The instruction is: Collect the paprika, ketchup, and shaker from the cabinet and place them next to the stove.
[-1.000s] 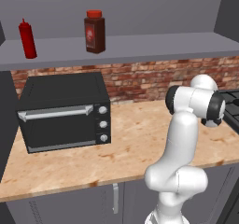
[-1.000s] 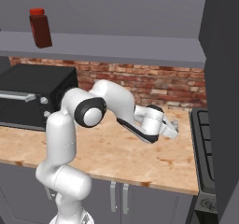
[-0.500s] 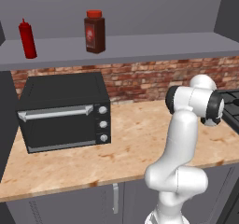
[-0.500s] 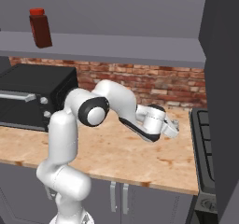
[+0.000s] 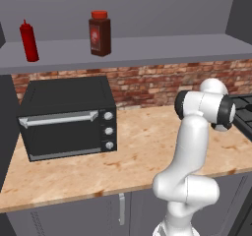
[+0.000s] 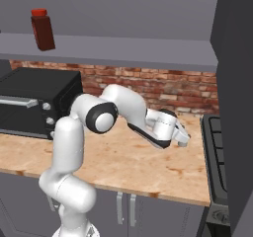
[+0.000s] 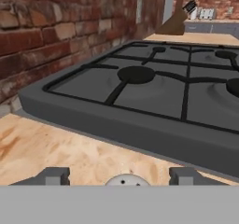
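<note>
Wood counter meets stove under brick wall; gripper released around shaker.

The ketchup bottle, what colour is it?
Bright red ketchup, clearest in the left base view.

Black toaster oven sits on the wooden desk at the left, door closed, silver bar handle across the top of the door, three silver knobs stacked down its right side. Red brick wall runs behind the desk. Grey cupboard doors with slim metal handles below the desk front. In the hand view, a wooden knife block stands on a far desk, tilted, dark handles protruding.
</note>
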